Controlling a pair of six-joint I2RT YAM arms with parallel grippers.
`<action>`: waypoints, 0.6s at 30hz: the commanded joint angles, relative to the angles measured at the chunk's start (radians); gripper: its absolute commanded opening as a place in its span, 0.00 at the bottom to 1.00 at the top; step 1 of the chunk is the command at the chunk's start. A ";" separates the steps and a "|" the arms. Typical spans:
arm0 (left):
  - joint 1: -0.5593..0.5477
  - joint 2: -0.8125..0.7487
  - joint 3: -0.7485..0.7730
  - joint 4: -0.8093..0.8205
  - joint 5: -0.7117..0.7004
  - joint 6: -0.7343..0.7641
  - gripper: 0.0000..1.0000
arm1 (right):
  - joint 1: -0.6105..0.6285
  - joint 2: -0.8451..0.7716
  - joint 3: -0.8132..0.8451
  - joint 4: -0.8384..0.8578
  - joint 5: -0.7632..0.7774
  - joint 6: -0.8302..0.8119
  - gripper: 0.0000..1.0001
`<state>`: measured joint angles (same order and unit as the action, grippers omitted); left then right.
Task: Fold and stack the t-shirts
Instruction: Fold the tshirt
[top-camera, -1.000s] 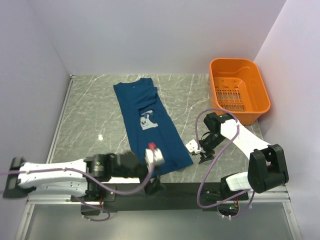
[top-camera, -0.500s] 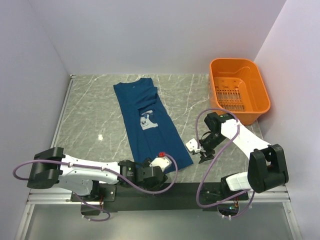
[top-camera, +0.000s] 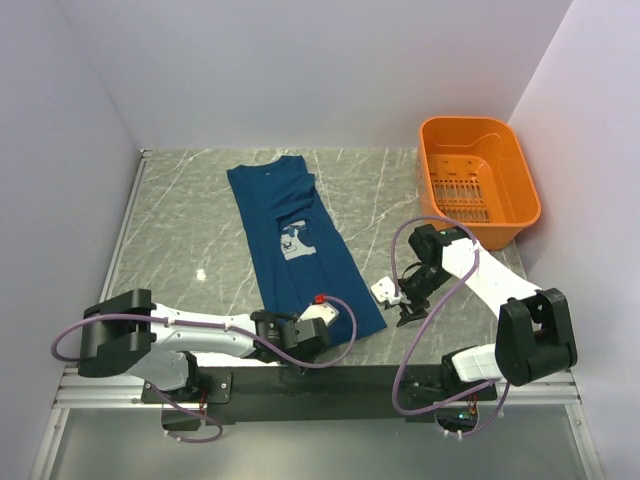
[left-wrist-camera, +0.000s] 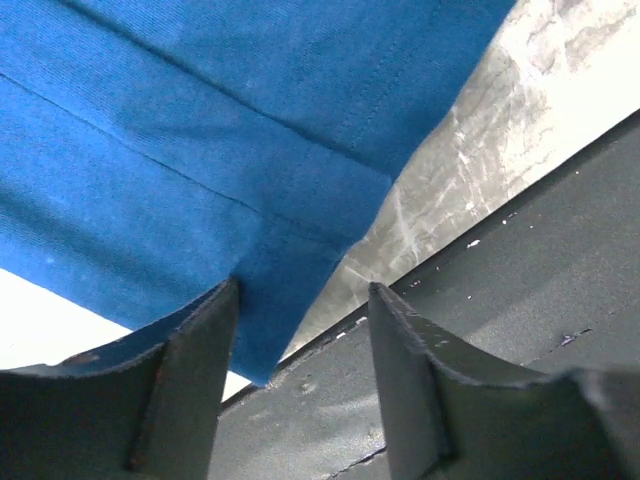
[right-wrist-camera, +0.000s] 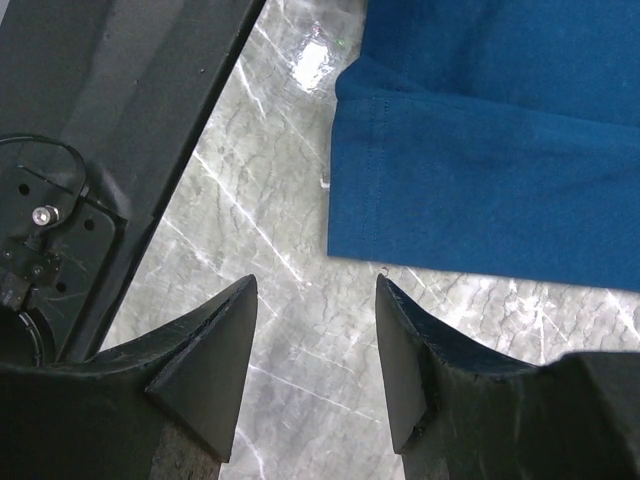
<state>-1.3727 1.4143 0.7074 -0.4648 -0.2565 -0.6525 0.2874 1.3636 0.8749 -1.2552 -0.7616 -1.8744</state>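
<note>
The navy-blue t-shirt lies folded into a long strip on the marble table, with its pale print facing up. My left gripper is low at the strip's near left corner. In the left wrist view the t-shirt's hem corner hangs between the open jaws of the left gripper, against the left finger. My right gripper hovers just right of the near right corner. In the right wrist view it is open over bare marble, and the t-shirt's corner lies just ahead.
An orange basket stands at the back right. The black mounting rail runs along the near edge, right under the left gripper and to the left in the right wrist view. Pale grey walls close in three sides.
My left arm has swung out and dropped to the shirt's near left corner, and its jaws have narrowed around the hem. The right arm and shirt have not moved.
</note>
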 joint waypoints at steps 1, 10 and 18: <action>0.006 0.000 -0.022 0.031 0.045 -0.039 0.58 | 0.002 -0.005 -0.014 0.016 -0.018 0.004 0.57; 0.014 0.104 -0.028 0.061 0.052 -0.065 0.23 | 0.108 -0.006 -0.045 0.109 0.018 0.086 0.57; 0.014 0.068 -0.013 0.069 0.088 -0.061 0.01 | 0.206 -0.030 -0.120 0.265 0.090 0.149 0.55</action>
<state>-1.3552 1.4612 0.7284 -0.3866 -0.2649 -0.6884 0.4625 1.3624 0.7921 -1.0843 -0.7120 -1.7599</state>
